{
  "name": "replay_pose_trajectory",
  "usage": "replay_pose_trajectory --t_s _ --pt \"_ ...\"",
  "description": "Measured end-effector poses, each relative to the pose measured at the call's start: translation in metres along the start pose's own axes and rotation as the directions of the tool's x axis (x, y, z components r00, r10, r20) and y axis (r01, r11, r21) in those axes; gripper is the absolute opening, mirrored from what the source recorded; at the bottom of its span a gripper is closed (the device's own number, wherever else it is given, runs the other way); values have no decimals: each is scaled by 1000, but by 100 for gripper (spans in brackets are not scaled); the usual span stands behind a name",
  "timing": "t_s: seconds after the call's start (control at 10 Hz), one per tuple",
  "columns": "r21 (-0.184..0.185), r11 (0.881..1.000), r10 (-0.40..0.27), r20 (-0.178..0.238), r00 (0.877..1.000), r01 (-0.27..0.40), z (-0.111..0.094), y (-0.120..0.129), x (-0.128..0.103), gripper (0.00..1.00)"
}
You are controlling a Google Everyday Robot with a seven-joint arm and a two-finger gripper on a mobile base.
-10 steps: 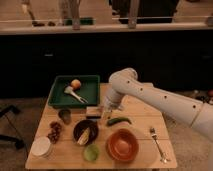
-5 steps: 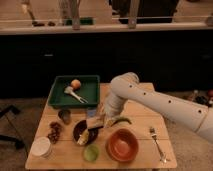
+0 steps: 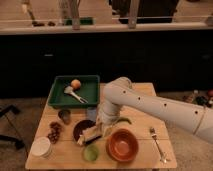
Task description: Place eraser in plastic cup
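Note:
My gripper [image 3: 94, 134] hangs at the end of the white arm, low over the dark bowl [image 3: 80, 129] at the table's front middle. It is shut on a pale blocky eraser [image 3: 87, 137], held just above the bowl's right side. The small light-green plastic cup [image 3: 90, 153] stands at the front edge, directly below the gripper in the picture and a short way nearer the front. It is upright and apart from the gripper.
An orange bowl [image 3: 122, 145] sits right of the cup, with a fork [image 3: 157, 143] beyond it. A white round container [image 3: 41, 147] is at the front left. A green tray [image 3: 92, 95] holding an orange fruit [image 3: 75, 83] and a white utensil is at the back left.
The gripper has moved from beside the tray toward the table's front, carrying the eraser over the dark bowl and closer to the green cup.

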Motion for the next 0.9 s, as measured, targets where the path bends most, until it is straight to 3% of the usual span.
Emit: replay_pose_trajectory --t_s 0.3,0.9 --pt "-36 997 -74 -16 997 74 9 12 -7 1" --pt "-66 986 -154 -17 988 152 32 27 -24 1"
